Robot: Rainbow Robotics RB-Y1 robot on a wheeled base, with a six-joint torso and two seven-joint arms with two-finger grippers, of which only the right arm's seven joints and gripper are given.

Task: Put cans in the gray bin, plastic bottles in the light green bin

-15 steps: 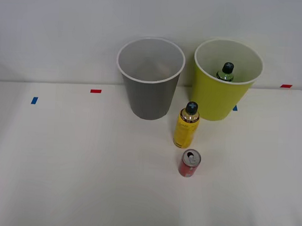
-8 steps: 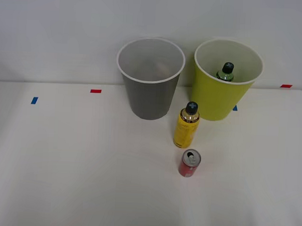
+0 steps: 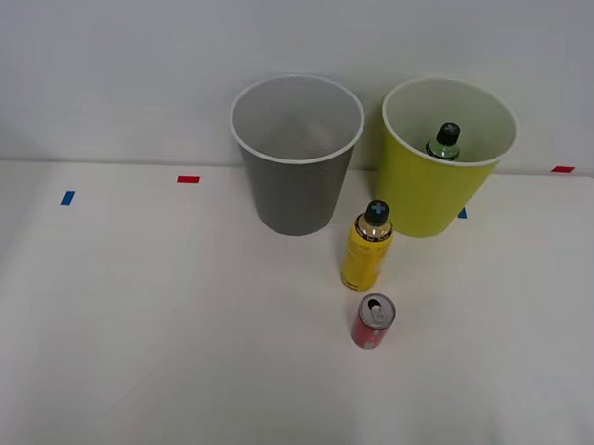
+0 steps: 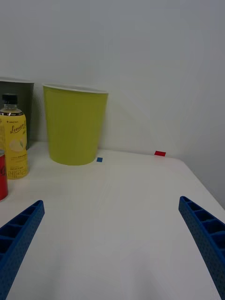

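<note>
A short red can [image 3: 372, 322] with a silver top stands on the white table, also at the wrist view's edge [image 4: 3, 175]. Just behind it stands a yellow plastic bottle [image 3: 366, 247] [image 4: 13, 138] with a black cap. The gray bin [image 3: 296, 153] [image 4: 18, 110] stands at the back, upright. To its right is the light green bin [image 3: 444, 158] [image 4: 75, 123], and a dark green bottle [image 3: 443, 142] with a black cap stands inside it. My right gripper [image 4: 112, 243] is open, well above the table, right of the can and bottle, with nothing between its blue fingers [image 4: 204, 232].
Small red tape marks [image 3: 188, 179] and blue tape marks [image 3: 67, 198] lie on the white table [image 3: 155, 315]. A pale wall rises right behind both bins. The table's right edge [image 4: 206, 187] runs close beside my gripper.
</note>
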